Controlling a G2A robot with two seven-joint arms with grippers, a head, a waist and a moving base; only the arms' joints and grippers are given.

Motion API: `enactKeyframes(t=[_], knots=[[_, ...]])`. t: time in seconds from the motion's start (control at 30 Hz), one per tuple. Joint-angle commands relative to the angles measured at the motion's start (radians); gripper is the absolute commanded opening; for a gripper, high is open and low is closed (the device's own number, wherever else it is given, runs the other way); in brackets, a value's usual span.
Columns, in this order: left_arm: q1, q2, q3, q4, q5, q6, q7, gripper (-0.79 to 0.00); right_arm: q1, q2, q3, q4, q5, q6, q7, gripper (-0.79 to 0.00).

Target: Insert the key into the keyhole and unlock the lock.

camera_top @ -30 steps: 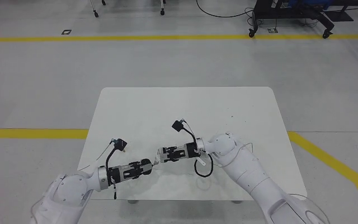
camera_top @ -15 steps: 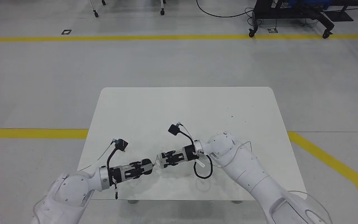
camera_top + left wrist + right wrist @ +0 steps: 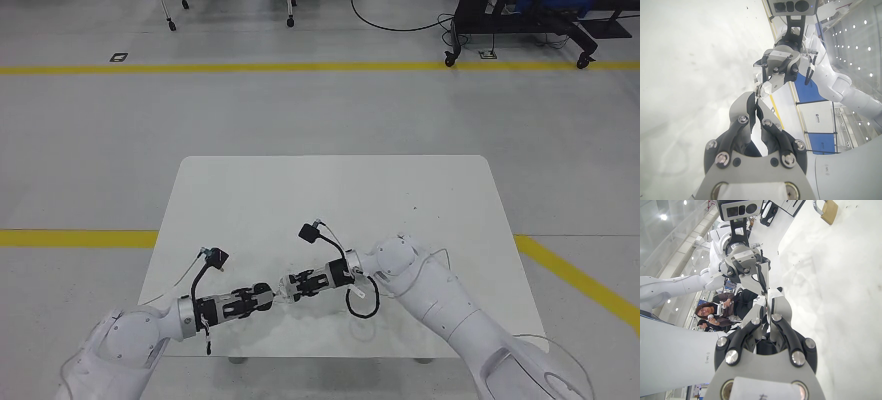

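The left pincer (image 3: 271, 293) and right pincer (image 3: 291, 287) meet tip to tip over the near middle of the surface (image 3: 330, 190). Both grip the key (image 3: 758, 91), and each bars the other's way ahead. Open room lies over the far half; the lock (image 3: 829, 211) lies well apart.

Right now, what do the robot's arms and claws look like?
The left arm and right arm have smooth white shells. Each gripper has a grey metal base and black link bars with shiny silver bolts. The left gripper has black finger pads; the right gripper has whitish ones. A black cable hangs by the right wrist.
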Motion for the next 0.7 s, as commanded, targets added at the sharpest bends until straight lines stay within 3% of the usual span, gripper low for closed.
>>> enactKeyframes(t=[0.0, 0.33, 0.67], knots=[[-0.001, 0.001, 0.001, 0.0, -0.004, 0.003, 0.001, 0.0, 0.002, 0.001, -0.002, 0.003, 0.002, -0.009, -0.009, -0.785], [0.008, 0.011, -0.038, 0.003, -0.044, -0.009, 0.024, 0.0, 0.007, 0.017, 0.01, 0.015, 0.022, -0.051, -0.051, -0.785], [0.041, 0.047, -0.245, 0.006, -0.011, -0.018, 0.034, 0.0, -0.045, 0.111, 0.122, -0.04, 0.107, -0.15, -0.15, -0.785]])
